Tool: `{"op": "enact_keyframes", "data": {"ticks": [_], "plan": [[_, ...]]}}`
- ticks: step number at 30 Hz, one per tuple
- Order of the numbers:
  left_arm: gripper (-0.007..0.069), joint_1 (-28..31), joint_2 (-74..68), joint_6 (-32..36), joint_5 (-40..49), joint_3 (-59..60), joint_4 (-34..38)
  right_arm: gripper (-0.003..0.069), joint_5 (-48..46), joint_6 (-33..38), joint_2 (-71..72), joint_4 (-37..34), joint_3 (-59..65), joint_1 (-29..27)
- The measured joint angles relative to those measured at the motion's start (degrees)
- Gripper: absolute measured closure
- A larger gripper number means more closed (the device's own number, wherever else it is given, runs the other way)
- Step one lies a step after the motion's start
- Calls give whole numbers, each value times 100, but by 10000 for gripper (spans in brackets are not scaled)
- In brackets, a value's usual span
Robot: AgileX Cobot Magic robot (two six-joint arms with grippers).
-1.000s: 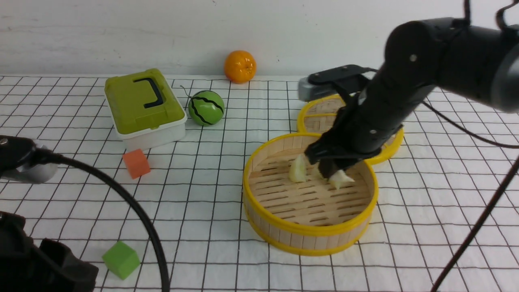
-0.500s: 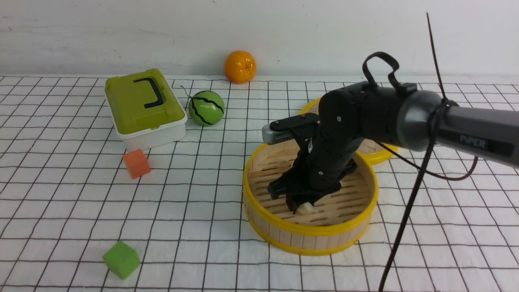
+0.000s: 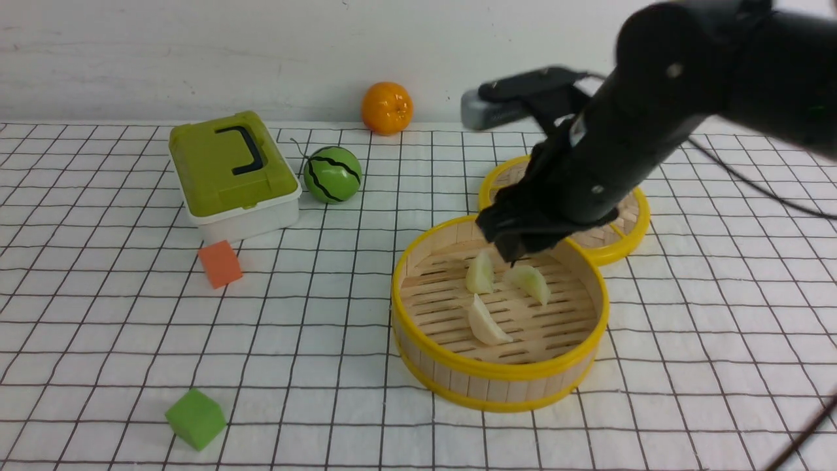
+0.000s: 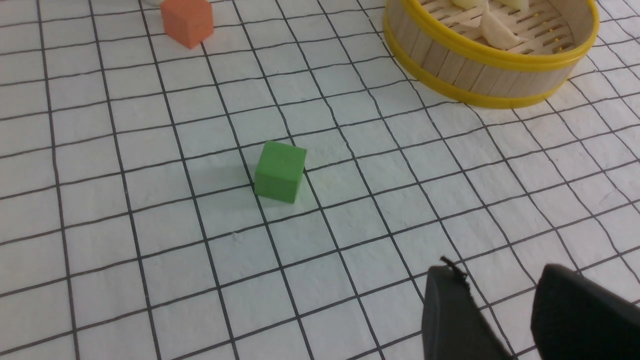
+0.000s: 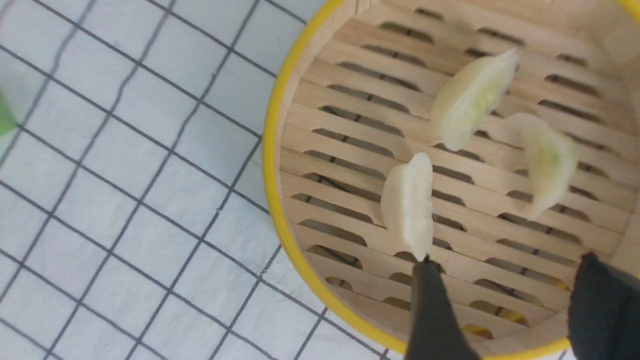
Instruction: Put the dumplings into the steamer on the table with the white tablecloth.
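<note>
Front view: what is blocked for you there?

Your right arm covers the far rim of the steamer (image 3: 500,374) and part of the woven lid (image 3: 633,226) behind it. Your left arm is out of that view. In the left wrist view the left fingers (image 4: 450,310) are cut off by the frame edge. They stand apart, with only the white tablecloth (image 4: 150,200) showing between them.

And the right fingers?

You have the right fingers (image 3: 516,247) spread above the steamer's back part, gripping nothing.

Where are the dumplings?

All three dumplings (image 5: 410,205) lie close together on the steamer's slatted floor. The back-left dumpling (image 3: 480,271) has its long axis running front to back. The back-right dumpling (image 3: 529,282) and the front dumpling (image 3: 487,322) both run from back-left to front-right. Your right wrist view shows them slightly blurred.
</note>
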State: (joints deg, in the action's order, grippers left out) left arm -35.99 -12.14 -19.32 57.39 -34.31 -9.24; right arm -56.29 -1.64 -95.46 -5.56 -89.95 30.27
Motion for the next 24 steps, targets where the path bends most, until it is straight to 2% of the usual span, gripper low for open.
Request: {"op": "enact_keyframes", "data": {"ticks": [1,4,5,6,8,13,17,24], "plan": [[385,0,0,0,0,0,0,317,0,3,55,0,19,0],[385,0,0,0,0,0,5,407,332,60,1130,-5,681,0],[385,0,0,0,0,0,5,413,403,60,1196,-5,733,0],[385,0,0,1,0,0,5,459,731,60,1787,-52,1253,0],[385,0,0,1,0,0,0,501,1149,60,2410,-139,1816,0],[385,0,0,1,0,0,0,578,2389,62,4031,-241,3241,0],[385,0,0,6,0,0,0,594,3033,66,5154,-147,3974,0],[385,0,0,6,0,0,0,589,3059,66,6980,-48,4874,0]]}}
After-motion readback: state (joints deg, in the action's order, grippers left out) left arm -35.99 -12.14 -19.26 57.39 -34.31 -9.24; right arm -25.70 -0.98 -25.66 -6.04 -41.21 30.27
